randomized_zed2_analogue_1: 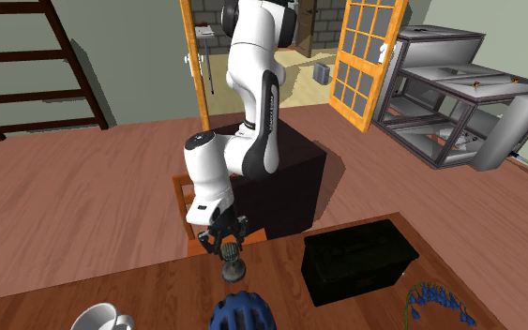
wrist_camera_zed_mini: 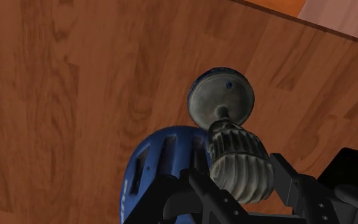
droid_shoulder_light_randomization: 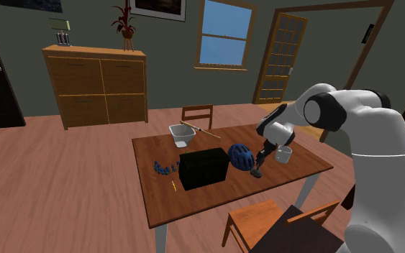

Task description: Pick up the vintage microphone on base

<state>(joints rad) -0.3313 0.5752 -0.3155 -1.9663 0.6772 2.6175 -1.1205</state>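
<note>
Gripping looked like the step in hand: the end effector [wrist_camera_zed_mini: 238, 177] held its two black fingers against either side of the ribbed head of the vintage microphone [wrist_camera_zed_mini: 233, 149], clamped on it as far as the wrist view showed. The microphone stood directly below the end effector, near the edge of the table [wrist_camera_zed_mini: 69, 95], with its round base on the wood or barely clear of it; which, I could not tell. Its long axis ran nearly upright, in line with the end effector's own reach, the head pointing up into the fingers and the base down at the table. A blue helmet [wrist_camera_zed_mini: 149, 168] lay just beside the end effector, close to the microphone's stem. The next move, by my judgement, called for a straight rise with a firm grip, keeping the base from swinging into the helmet.
</note>
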